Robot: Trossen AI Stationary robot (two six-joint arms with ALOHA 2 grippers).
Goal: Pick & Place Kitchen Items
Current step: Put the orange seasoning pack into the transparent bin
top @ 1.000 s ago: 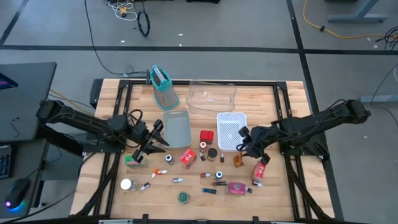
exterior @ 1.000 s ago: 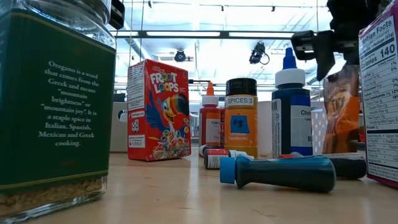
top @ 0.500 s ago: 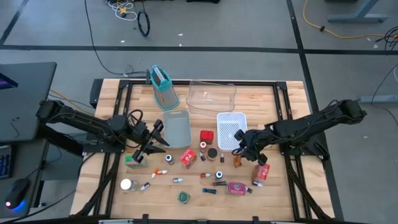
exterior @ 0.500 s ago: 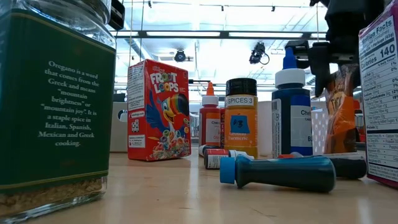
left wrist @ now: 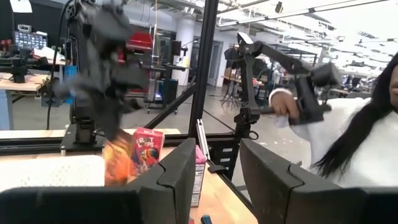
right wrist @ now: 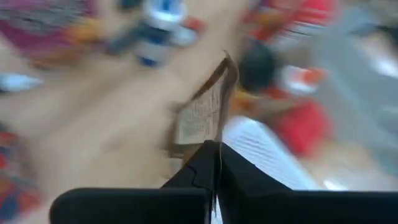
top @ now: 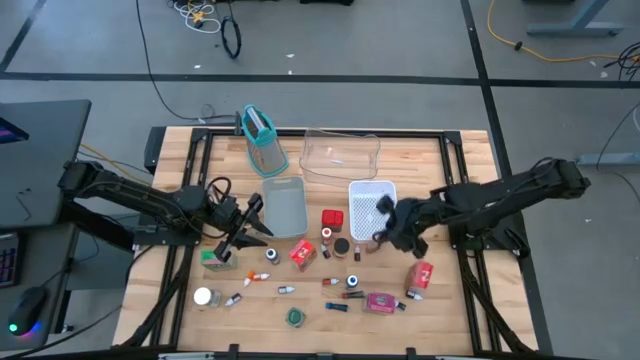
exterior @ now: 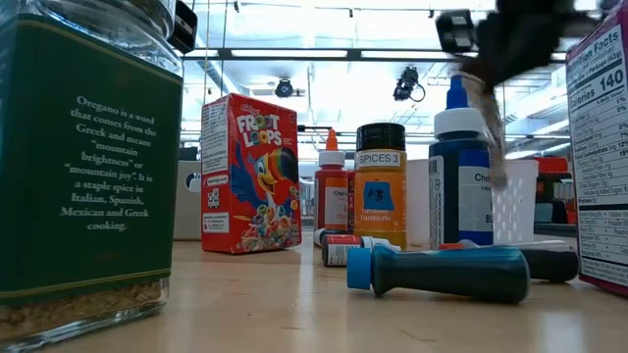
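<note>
My right gripper (top: 387, 232) hangs over the near edge of the white basket (top: 371, 196), shut on an orange-brown packet (right wrist: 202, 115). The low view shows the packet (exterior: 494, 137) edge-on, as a thin strip. In the left wrist view, the packet (left wrist: 116, 163) hangs under the blurred right arm. My left gripper (top: 250, 224) stays open and roughly level beside the grey tray (top: 284, 205), with nothing between its fingers (left wrist: 180, 177). Other kitchen items stand or lie on the table: a red box (top: 302, 253), a pink packet (top: 378, 302), a red packet (top: 418, 277) and a green jar (top: 217, 258). My right gripper pinches the packet's top edge (right wrist: 216, 144) between its two shut fingers, coming from above and slanting down. The packet hangs below the fingers, lifted clear of the table, with its flat face turned sideways.
A clear tray (top: 340, 153) and an upright teal-rimmed holder (top: 262, 130) stand at the far side. Small vials and lids are scattered along the near half (top: 340, 285). Beyond the table, a person (left wrist: 348, 143) shows in the left wrist view.
My right gripper has shut on the orange-brown packet that stood near the basket's near right corner. It has risen with the packet toward the white basket, tipping further down. The packet has left the table and hangs clear.
</note>
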